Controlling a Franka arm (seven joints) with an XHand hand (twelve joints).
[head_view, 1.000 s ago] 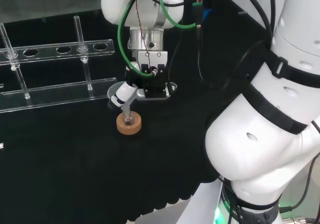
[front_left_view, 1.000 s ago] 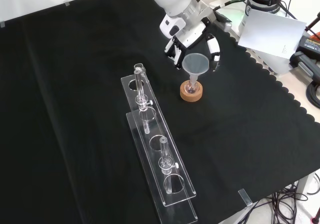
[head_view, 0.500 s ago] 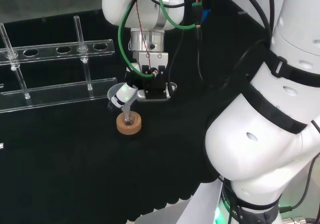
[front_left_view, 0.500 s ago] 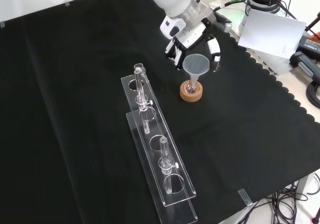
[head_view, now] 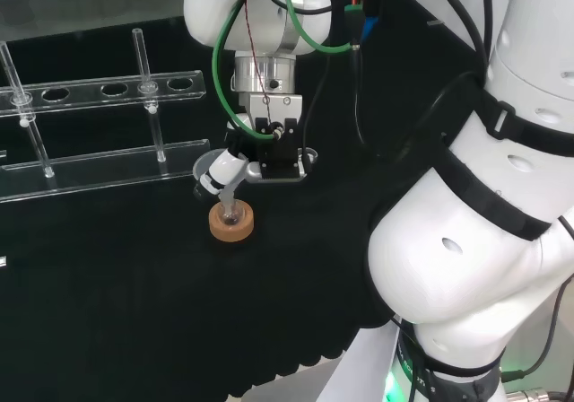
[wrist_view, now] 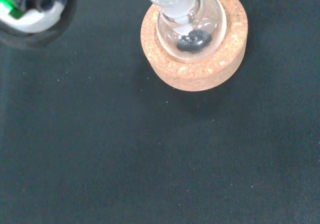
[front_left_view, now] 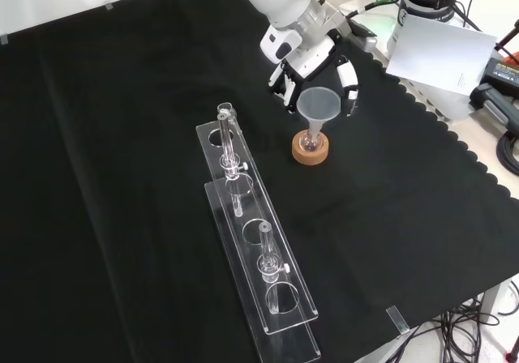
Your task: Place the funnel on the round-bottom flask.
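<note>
In the front view we see the funnel (front_left_view: 317, 105) upright, stem down in the round-bottom flask (front_left_view: 309, 142) on its cork ring (front_left_view: 310, 151), with our hand (front_left_view: 312, 63) just behind it, fingers spread and holding nothing.

Even, bright room light from overhead; the black cloth (front_left_view: 122, 136) swallows it and shows little shadow. The white arm links (head_view: 475, 240) shine almost blown out. Close up, the cork ring (wrist_view: 195, 59) casts a soft shadow, and nearby white parts blur.
</note>
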